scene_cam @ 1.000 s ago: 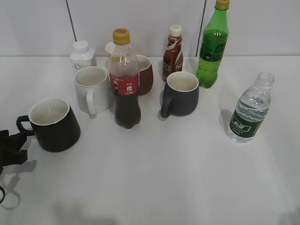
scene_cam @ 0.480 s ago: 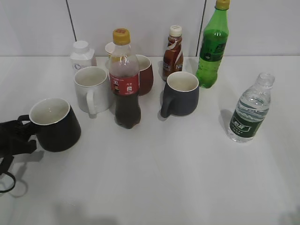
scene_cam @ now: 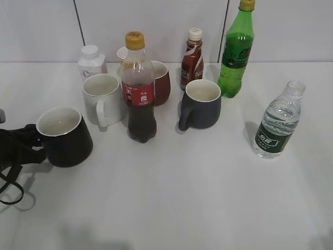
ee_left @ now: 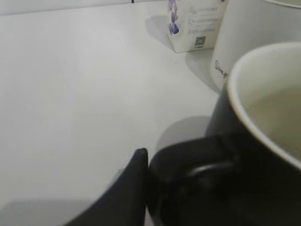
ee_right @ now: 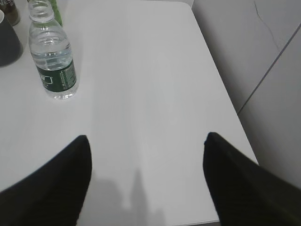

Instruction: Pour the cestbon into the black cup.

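Note:
The black cup [scene_cam: 66,140] stands at the left of the table, its rim tipped slightly. My left gripper [scene_cam: 30,141] is shut on the cup's loop handle [ee_left: 197,162]. In the left wrist view one dark finger [ee_left: 128,188] presses against the handle and the other finger is hidden behind the cup [ee_left: 263,141]. The cestbon [scene_cam: 278,122], clear with a dark green label and no cap, stands upright at the right. My right gripper [ee_right: 146,136] is open and empty, high over bare table, with the cestbon [ee_right: 51,61] ahead to its left. It is out of the exterior view.
A cola bottle [scene_cam: 139,88], white mug [scene_cam: 101,99], dark grey mug [scene_cam: 201,104], red-brown mug [scene_cam: 160,83], brown bottle [scene_cam: 191,57], tall green soda bottle [scene_cam: 235,52] and small white bottle [scene_cam: 91,61] crowd the back. The table's right edge [ee_right: 221,94] is near my right gripper.
My left gripper has moved right and closed on the black cup's handle. The cup has shifted a little to the right and tipped slightly. The cestbon has not moved.

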